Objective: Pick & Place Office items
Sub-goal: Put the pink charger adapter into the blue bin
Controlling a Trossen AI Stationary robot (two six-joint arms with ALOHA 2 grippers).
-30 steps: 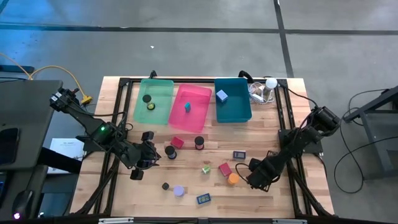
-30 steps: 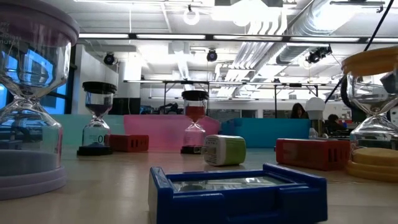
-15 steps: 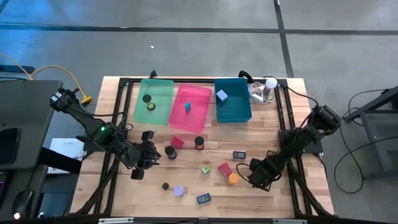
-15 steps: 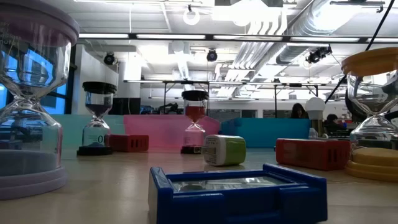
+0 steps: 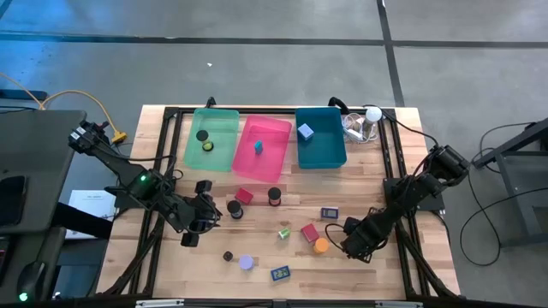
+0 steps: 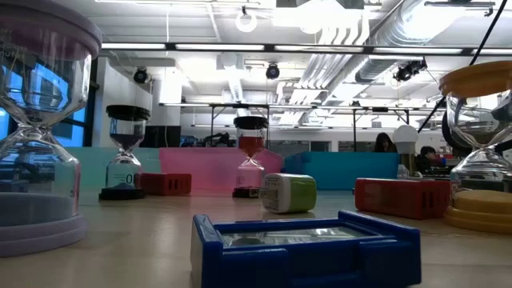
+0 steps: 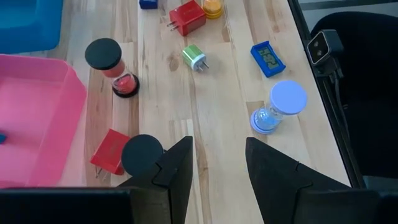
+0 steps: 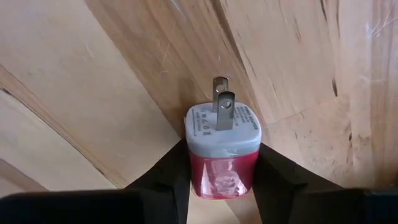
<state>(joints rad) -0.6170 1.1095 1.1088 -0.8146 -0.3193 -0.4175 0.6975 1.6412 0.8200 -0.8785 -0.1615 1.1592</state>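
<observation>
Several small office items stand on the wooden table [image 5: 377, 192]: a red block [image 5: 309, 232], an orange-topped hourglass [image 5: 320, 245], a green plug block [image 5: 283, 232], a blue block [image 5: 280, 273] and a lavender-topped hourglass [image 5: 246, 262]. My right gripper [image 5: 349, 242] points down at the table's right side, shut on a red plug block [image 8: 221, 165] with a white face and two prongs. The gripper hides this block in the high view. My left gripper [image 7: 217, 168] hovers open over the left side, beside a black-topped hourglass [image 7: 142, 154]. My right gripper pinches the red plug block by the two sides of its red body [image 8: 198, 171], one finger [image 8: 168, 174] on each side. The fingers come from above, pointing steeply down. The prongs [image 8: 221, 102] stick out beyond the fingers, low over the boards; whether the block rests on them I cannot tell.
A green bin [image 5: 211, 137], a pink bin [image 5: 265, 141] and a teal bin [image 5: 319, 141] stand in a row along the far edge, each holding an item or two. A white ball-topped gadget [image 5: 366, 120] sits at the far right corner. A black frame rims the table.
</observation>
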